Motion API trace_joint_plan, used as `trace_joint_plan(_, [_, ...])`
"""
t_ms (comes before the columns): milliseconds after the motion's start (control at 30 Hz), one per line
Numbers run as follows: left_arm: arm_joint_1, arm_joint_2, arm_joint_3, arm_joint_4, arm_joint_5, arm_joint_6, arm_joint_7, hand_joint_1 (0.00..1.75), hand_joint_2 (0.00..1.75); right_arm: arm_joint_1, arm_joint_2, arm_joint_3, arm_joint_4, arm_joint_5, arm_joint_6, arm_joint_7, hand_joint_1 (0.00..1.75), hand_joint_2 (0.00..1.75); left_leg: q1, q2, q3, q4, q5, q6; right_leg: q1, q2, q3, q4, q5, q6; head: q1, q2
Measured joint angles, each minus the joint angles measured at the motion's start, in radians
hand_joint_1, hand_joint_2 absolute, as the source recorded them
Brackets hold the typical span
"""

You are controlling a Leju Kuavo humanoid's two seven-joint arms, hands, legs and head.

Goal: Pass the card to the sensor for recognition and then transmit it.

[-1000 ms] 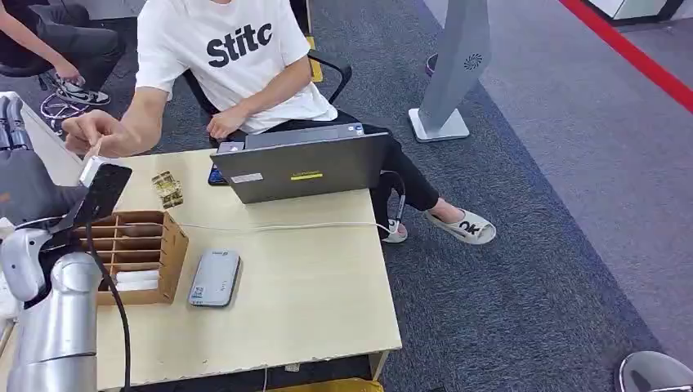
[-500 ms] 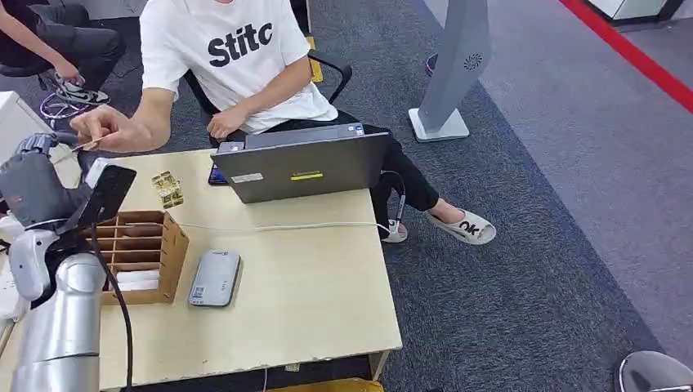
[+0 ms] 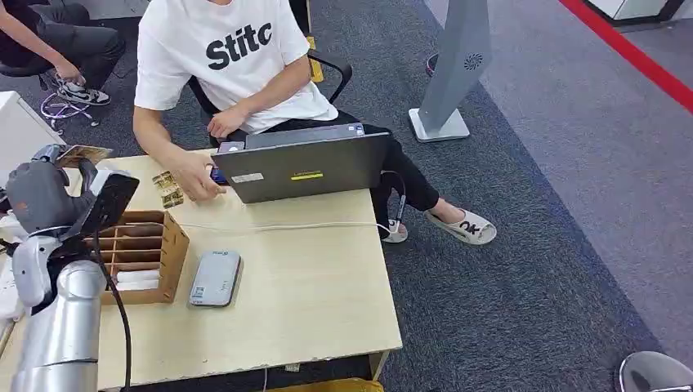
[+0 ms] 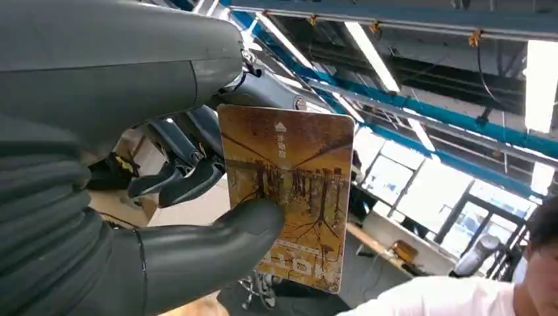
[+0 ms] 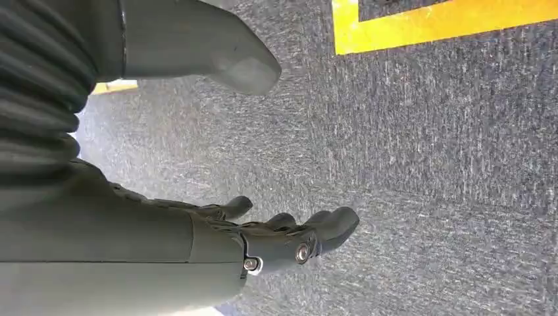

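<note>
My left hand [image 3: 41, 192] is raised at the table's far left corner and holds a brown-and-gold card [image 3: 80, 153] flat above it. The left wrist view shows the card [image 4: 289, 197] pinched between my thumb and fingers [image 4: 191, 181], its printed face toward the camera. The grey sensor [image 3: 216, 278] lies flat on the table, right of the wooden box. My right hand [image 5: 217, 230] hangs over grey carpet with its fingers apart and nothing in it. A person in a white shirt sits across the table, one hand [image 3: 194, 178] down beside the laptop.
A wooden slotted box [image 3: 137, 255] stands at the table's left. An open laptop [image 3: 304, 167] sits at the far edge with a white cable [image 3: 278, 225] running across the table. Small gold cards [image 3: 168, 189] lie near the person's hand. A grey stand [image 3: 451, 73] is on the carpet.
The person let go of the card and lowered that hand to the table by the laptop. My left hand now holds the card and has closed around it.
</note>
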Motion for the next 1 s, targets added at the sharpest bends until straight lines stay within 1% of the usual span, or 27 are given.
trace_joint_plan(67, [0.014,-0.007,-0.010,-0.003,0.008,-0.031,-0.003,1.75,1.75,0.000,0.000,0.001,0.000,0.007,0.008,0.009,0.00,1.75,0.000,0.000,0.000,0.000,0.000,0.000,0.000,0.000,0.000,0.000,0.000,0.000,0.000,0.000])
trace_joint_plan(133, [0.044,-0.019,-0.042,-0.033,-0.030,-0.064,0.015,1.75,1.75,0.001,0.000,0.002,0.000,0.013,0.010,0.011,0.00,1.75,0.000,0.000,0.000,0.000,0.000,0.000,0.000,0.000,0.000,0.000,0.000,0.000,0.000,0.000])
trace_joint_plan(200, [0.075,-0.032,-0.089,-0.068,-0.056,-0.117,0.044,1.75,1.75,0.000,0.000,0.001,0.000,0.012,0.013,0.010,0.00,1.75,-0.001,-0.001,0.000,0.000,0.000,0.000,0.000,0.000,0.000,0.000,0.000,0.000,0.000,0.000])
trace_joint_plan(233, [0.095,-0.037,-0.121,-0.087,-0.070,-0.163,0.056,1.75,1.75,0.000,0.000,0.001,0.000,0.011,0.019,0.008,0.00,1.75,-0.001,-0.001,-0.001,0.000,0.000,0.000,-0.001,-0.001,0.000,0.000,0.000,0.001,0.000,0.000])
trace_joint_plan(300, [0.136,-0.037,-0.200,-0.117,-0.091,-0.209,0.075,1.75,1.75,0.001,0.000,0.001,0.000,0.011,0.027,0.006,0.00,1.75,-0.001,-0.001,-0.001,0.000,0.000,0.000,-0.001,0.000,0.000,0.000,0.000,0.001,0.000,0.000])
trace_joint_plan(400, [0.189,-0.027,-0.314,-0.142,-0.095,-0.254,0.098,1.75,1.75,0.001,0.000,-0.002,0.000,0.006,0.031,0.000,0.00,1.75,-0.001,0.000,-0.001,0.000,-0.001,0.001,-0.001,0.000,0.000,0.000,0.000,0.001,0.000,0.000])
trace_joint_plan(533, [0.227,0.010,-0.428,-0.146,-0.092,-0.283,0.104,1.75,1.75,0.002,0.000,-0.003,0.000,0.010,0.031,0.000,0.00,1.75,-0.001,0.000,-0.001,0.000,0.000,0.000,-0.002,0.000,-0.001,0.000,0.000,0.001,0.000,0.000])
trace_joint_plan(600, [0.235,0.029,-0.460,-0.146,-0.088,-0.291,0.104,1.75,1.75,0.003,0.000,-0.003,0.000,0.011,0.031,0.000,0.00,1.75,0.000,0.000,-0.001,0.000,0.000,0.000,-0.001,0.000,-0.001,0.000,0.000,0.000,-0.001,0.000])
trace_joint_plan(700, [0.239,0.045,-0.489,-0.146,-0.085,-0.296,0.104,1.75,1.75,0.004,0.000,-0.004,0.000,0.011,0.031,0.000,0.00,1.75,0.000,-0.001,-0.001,-0.001,0.000,0.000,-0.001,-0.001,-0.001,0.000,0.000,0.000,-0.001,0.000])
trace_joint_plan(767, [0.239,0.056,-0.503,-0.146,-0.077,-0.316,0.104,1.75,1.75,0.005,0.000,-0.005,0.000,0.013,0.033,0.000,0.00,1.75,0.000,0.000,-0.001,-0.001,0.000,0.000,-0.001,0.000,-0.001,0.000,0.000,0.000,-0.001,0.000])
trace_joint_plan(900, [0.237,0.088,-0.515,-0.130,-0.079,-0.345,0.124,1.75,1.75,0.006,0.000,-0.006,0.000,0.016,0.035,0.005,0.00,1.75,0.000,0.000,-0.001,-0.001,0.000,0.000,-0.001,0.000,-0.001,0.000,0.000,0.000,-0.001,0.000])
trace_joint_plan(1000, [0.233,0.107,-0.518,-0.108,-0.081,-0.348,0.134,1.75,1.75,0.006,0.000,-0.006,0.000,0.019,0.032,0.008,0.00,1.75,0.000,0.000,-0.001,-0.001,0.000,0.000,-0.001,0.000,-0.001,0.000,0.000,0.000,-0.001,0.000])
